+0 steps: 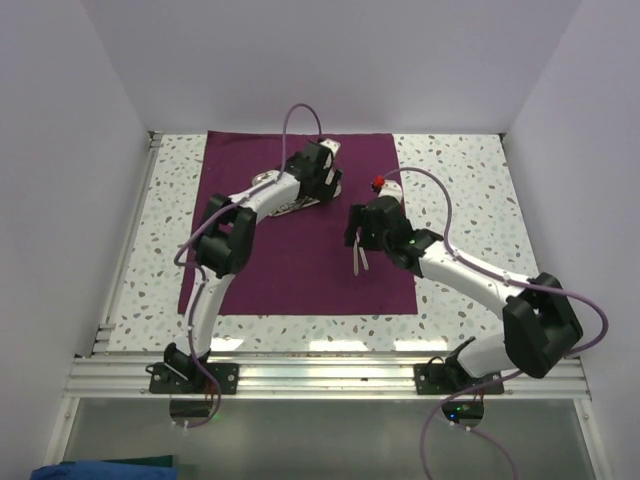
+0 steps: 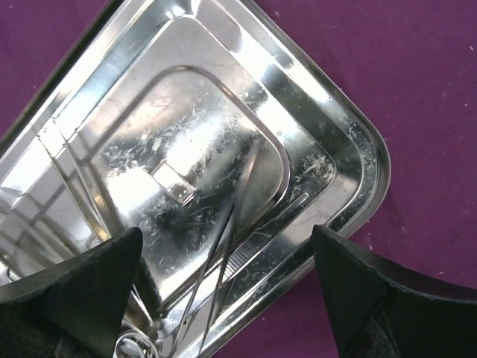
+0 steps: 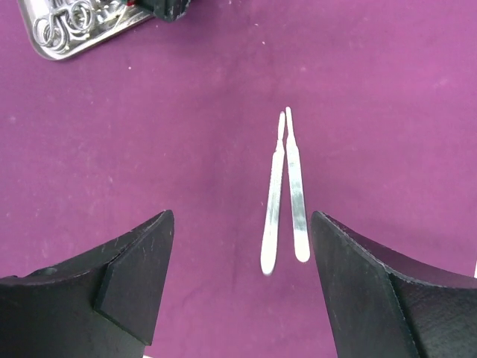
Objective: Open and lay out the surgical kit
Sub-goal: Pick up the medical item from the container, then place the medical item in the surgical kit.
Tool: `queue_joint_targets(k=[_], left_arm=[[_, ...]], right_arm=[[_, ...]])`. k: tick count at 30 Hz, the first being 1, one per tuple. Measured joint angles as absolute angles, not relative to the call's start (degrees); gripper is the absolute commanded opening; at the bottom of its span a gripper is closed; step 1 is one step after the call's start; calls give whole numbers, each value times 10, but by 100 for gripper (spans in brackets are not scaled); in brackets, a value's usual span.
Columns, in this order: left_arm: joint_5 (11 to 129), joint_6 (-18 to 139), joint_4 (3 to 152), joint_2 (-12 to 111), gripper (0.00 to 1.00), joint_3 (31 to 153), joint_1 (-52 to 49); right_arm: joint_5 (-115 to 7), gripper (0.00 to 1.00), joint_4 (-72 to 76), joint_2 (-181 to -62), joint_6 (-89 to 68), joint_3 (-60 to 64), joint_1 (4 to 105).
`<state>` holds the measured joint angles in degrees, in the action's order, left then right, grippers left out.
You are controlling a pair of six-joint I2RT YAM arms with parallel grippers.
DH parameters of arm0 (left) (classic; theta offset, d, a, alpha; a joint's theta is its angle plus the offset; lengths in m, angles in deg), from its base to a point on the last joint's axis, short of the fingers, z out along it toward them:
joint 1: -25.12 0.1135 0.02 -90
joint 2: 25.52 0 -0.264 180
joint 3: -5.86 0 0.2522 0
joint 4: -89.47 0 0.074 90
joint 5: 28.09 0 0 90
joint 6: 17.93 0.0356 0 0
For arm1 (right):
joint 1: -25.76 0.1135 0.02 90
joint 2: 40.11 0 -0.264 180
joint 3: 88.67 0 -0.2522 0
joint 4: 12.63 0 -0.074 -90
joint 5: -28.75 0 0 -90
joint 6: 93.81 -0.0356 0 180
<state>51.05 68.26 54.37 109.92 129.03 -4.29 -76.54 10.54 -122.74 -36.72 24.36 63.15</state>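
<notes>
Surgical kit cloth [image 1: 300,280] spread flat; two scalpel handles laid out; instruments [image 2: 242,186] left in tray [image 2: 350,142]. Left claw [image 2: 223,239], right claw [image 3: 242,220]: both open, empty.

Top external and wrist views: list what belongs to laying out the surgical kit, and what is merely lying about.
Job: purple cloth; steel tray; two thin silver instruments; ring-handled instruments in the tray.
Lying about: blue fabric at the near-left corner.
</notes>
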Motion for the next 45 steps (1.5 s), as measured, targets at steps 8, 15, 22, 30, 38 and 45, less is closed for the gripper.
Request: queue_joint_targets(k=[8,15,22,30,38,45], left_arm=[[479,686,527,1109,52,1301,-50],[490,687,506,1128,11,1330,-51],[504,697,509,1141,0,1352,-50],[495,679,512,1122,0,1340,-40],[478,620,561,907,0,1171,-36],[466,531,631,703,0,1015,-45]], right_arm=[[-761,76,105,-1150,-391,275,631],[-747,76,120,-1112,-399,291,631],[-737,75,149,-1092,-397,291,631],[-751,75,208,-1053,-379,290,631],[-774,75,235,-1027,-350,263,631],[-773,75,234,-1029,-340,262,631]])
